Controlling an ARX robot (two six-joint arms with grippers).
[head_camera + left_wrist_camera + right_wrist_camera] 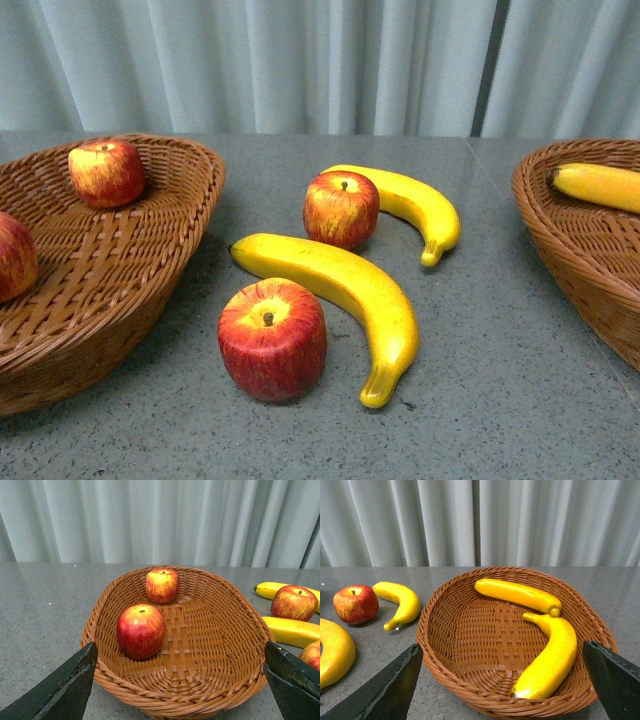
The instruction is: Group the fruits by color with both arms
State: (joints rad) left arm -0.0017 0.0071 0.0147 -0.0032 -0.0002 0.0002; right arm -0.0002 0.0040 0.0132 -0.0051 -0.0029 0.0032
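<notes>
glossy red, yellow-streaked apples (272,340) and curved yellow bananas (425,205) lie on the table (500,390) between baskets (140,310); the near banana (340,285) runs diagonally, far-left to near-right. left gripper (180,650) and right gripper (502,649) gape empty.

The apples (272,340) are red streaked yellow, bananas (345,285) bright yellow, baskets (140,300) woven brown, table (500,400) speckled grey.

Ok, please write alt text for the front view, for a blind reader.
Two apples and two bananas lie on a grey table between two wicker baskets. The left basket holds two apples; the right basket shows a banana. A pale curtain hangs behind.
</notes>
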